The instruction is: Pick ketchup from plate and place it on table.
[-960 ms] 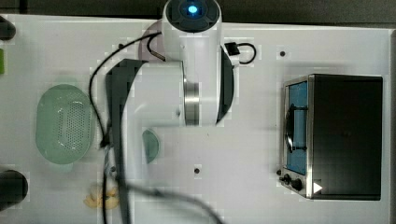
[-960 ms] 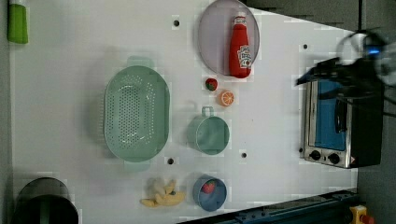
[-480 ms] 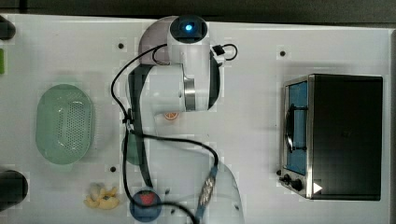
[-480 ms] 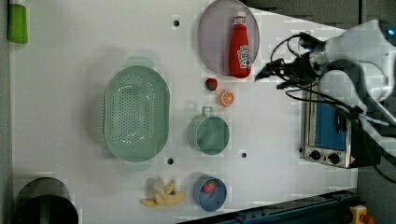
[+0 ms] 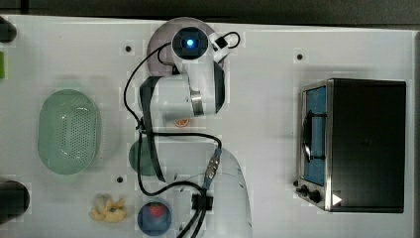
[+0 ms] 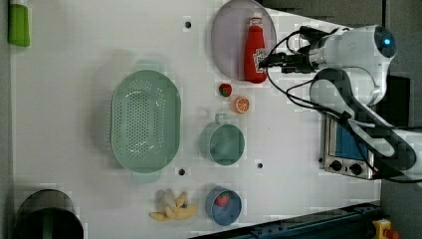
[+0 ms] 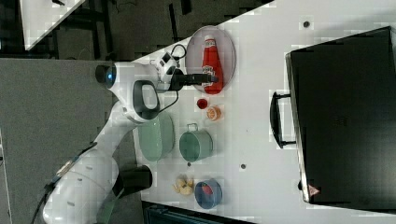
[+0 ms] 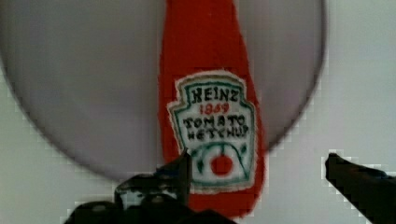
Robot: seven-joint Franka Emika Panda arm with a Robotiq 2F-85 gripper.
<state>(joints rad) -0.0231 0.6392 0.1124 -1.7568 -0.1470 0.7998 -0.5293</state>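
The small red squeeze bottle of ketchup (image 6: 255, 50) lies flat on the large round pale lilac-grey plate (image 6: 228, 45), which sits at an edge of the white surface (image 6: 89, 45) — its base reaching the plate's rim. The black end effector (image 8: 259, 170) hovers over the bottle's labelled base, fingers (image 8: 175, 175) spread wide and holding nothing — one on each side of the label.

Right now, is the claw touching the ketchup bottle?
No. In the wrist view the open claw straddles the ketchup bottle, but it is still above it.
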